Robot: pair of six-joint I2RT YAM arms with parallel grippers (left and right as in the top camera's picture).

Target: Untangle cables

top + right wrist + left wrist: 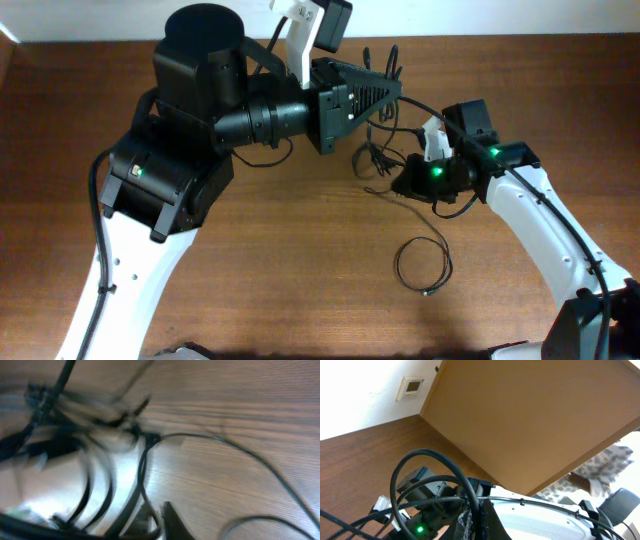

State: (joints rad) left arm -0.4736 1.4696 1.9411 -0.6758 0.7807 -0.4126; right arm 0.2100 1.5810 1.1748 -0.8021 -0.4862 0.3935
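Thin black cables (374, 156) hang in a loose tangle between my two grippers above the wooden table. The left gripper (393, 92) is raised and shut on one cable strand (474, 505), which runs up between its fingers (465, 525) and curls into a loop (415, 455). My right gripper (402, 184) sits low at the tangle's right side. In the blurred right wrist view a cable (142, 467) passes between the right gripper's (159, 519) closed fingers. One end of the tangle lies as a small loop (424, 265) on the table nearer the front.
The bulky black left arm (200, 110) covers the back left of the table (280, 260). The white right arm (540, 225) reaches in from the front right. A large tan board (530, 420) takes up the upper right of the left wrist view.
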